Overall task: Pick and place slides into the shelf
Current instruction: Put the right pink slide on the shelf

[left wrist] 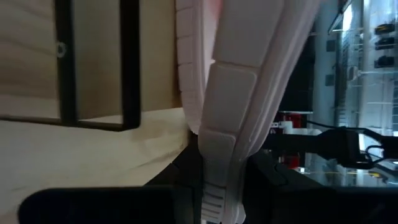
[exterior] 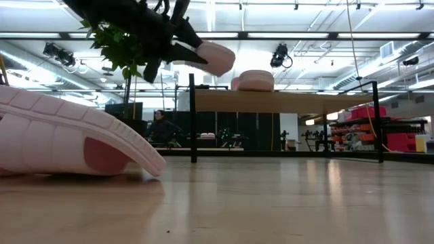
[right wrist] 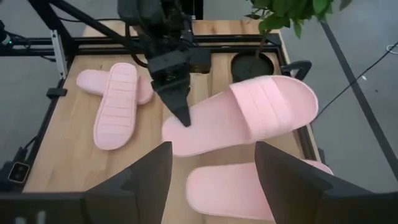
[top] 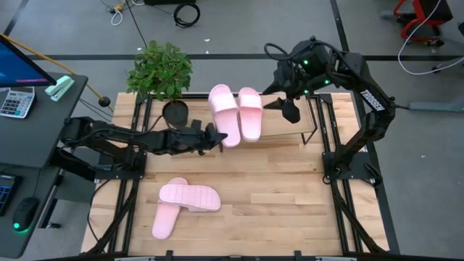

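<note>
My left gripper [top: 212,135] is shut on a pale pink slide [top: 223,114], which hangs over the left part of the shelf [top: 275,134]. A second slide [top: 251,112] lies on the shelf board beside it, sole down. Two more slides [top: 190,196] [top: 164,217] lie on the tabletop near the front left, one overlapping the other. My right gripper [top: 290,110] hovers open above the shelf's right part, holding nothing. In the low view the held slide [exterior: 215,57] is above the shelf board [exterior: 285,102]. My left gripper pinches the slide's heel end [right wrist: 181,127] between its two fingers, one finger [right wrist: 179,106] on the footbed, the other hidden beneath. The fingers come nearly level from the table's left and lie across the slide. The slide is lifted clear, strap up, toe toward the far edge.
A potted plant [top: 159,70] stands at the table's far left corner beside the shelf, its black pot [top: 175,112] close to my left arm. A desk with a calculator [top: 16,101] is off the table's left edge. Bare wood [top: 275,196] spreads at the front right.
</note>
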### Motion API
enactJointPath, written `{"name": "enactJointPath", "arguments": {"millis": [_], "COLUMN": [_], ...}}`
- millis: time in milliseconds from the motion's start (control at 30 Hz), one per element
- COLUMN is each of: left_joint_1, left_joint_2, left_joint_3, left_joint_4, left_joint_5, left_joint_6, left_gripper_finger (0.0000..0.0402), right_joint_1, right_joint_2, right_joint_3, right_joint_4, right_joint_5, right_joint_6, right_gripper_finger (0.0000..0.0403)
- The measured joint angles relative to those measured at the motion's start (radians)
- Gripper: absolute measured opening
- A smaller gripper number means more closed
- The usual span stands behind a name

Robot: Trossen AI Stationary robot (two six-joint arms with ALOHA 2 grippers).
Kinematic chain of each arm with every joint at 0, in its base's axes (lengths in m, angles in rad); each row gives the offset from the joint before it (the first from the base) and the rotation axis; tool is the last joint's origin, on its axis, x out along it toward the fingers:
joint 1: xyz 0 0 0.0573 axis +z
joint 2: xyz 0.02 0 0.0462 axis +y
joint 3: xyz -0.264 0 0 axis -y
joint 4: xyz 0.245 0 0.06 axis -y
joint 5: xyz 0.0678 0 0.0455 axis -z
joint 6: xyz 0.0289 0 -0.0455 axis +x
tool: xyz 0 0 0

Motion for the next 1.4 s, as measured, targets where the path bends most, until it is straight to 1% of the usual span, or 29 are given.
{"name": "enactJointPath", "arguments": {"millis": [333,633,1067,1267,1400], "left_joint_1": [0.001,0.028,0.111,0.121,0.121], "left_joint_2": [0.023,0.045,0.046,0.046,0.046], "left_joint_3": [0.0,0.001,0.0,0.0,0.0], "left_joint_4": [-0.008,-0.01,0.01,0.021,0.026], "left_joint_5": [0.042,0.037,0.142,0.15,0.15], "left_joint_6": [0.004,0.022,0.096,0.097,0.11], "left_gripper_finger": [0.0075,0.0075,0.0075,0.0115,0.013], "right_joint_1": [0.032,0.071,0.103,0.103,0.103], "right_joint_2": [0.0,0.0,0.0,0.0,0.0], "right_joint_3": [0.0,0.0,0.0,0.0,0.0], "right_joint_4": [-0.009,-0.01,-0.009,-0.009,-0.009], "right_joint_5": [-0.001,-0.001,-0.001,-0.001,-0.001], "right_joint_6": [-0.005,-0.003,0.025,0.032,0.033], "right_gripper_finger": [0.0234,0.0234,0.0234,0.0234,0.0234]}}
